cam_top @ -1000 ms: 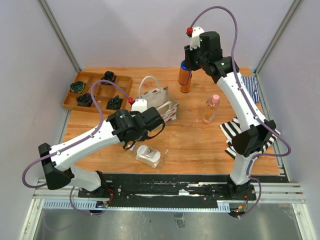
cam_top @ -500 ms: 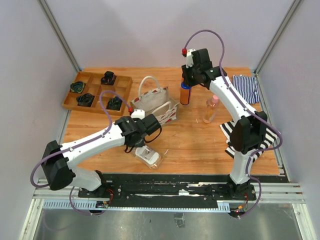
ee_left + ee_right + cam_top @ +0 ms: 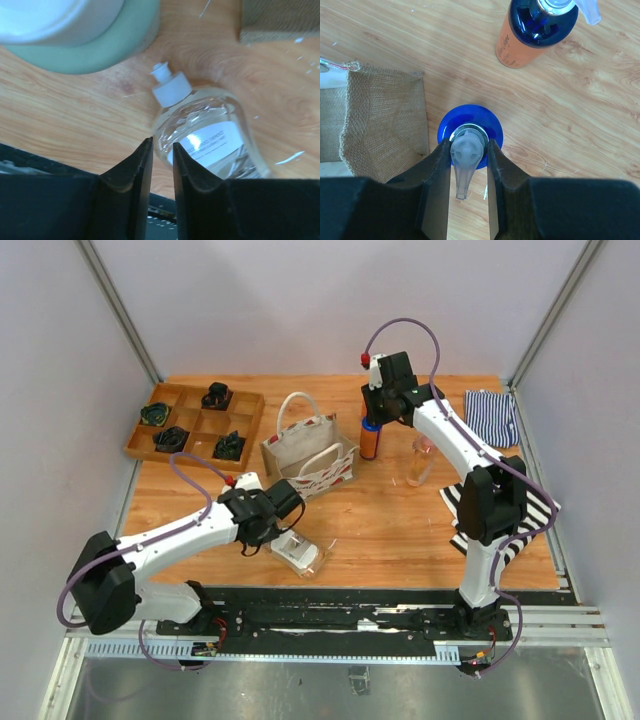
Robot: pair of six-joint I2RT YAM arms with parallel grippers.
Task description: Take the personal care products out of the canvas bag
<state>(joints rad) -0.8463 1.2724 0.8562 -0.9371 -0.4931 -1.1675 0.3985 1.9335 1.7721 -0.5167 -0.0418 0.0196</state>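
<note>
The tan canvas bag [image 3: 300, 445] stands mid-table, its burlap corner in the right wrist view [image 3: 385, 120]. My right gripper [image 3: 371, 424] [image 3: 467, 142] is shut on the clear pump head of an orange bottle with a blue top [image 3: 370, 445] [image 3: 470, 127], held upright just right of the bag, at or just above the table. A second orange bottle [image 3: 420, 465] [image 3: 530, 30] stands behind it. A clear bottle with a white cap [image 3: 300, 553] [image 3: 200, 135] lies on the table near the front. My left gripper [image 3: 275, 533] [image 3: 160, 145] hovers over it, nearly shut and empty.
A compartmented wooden tray [image 3: 195, 425] with small black objects sits at the back left. Black-and-white striped cloth lies at the back right [image 3: 495, 415] and along the right edge [image 3: 525, 510]. A blurry pale green round object [image 3: 75, 30] fills the left wrist view's top left.
My right gripper has lowered the blue-topped orange bottle beside the bag. My left arm has pulled back from the bag towards the near edge, over the clear bottle.
</note>
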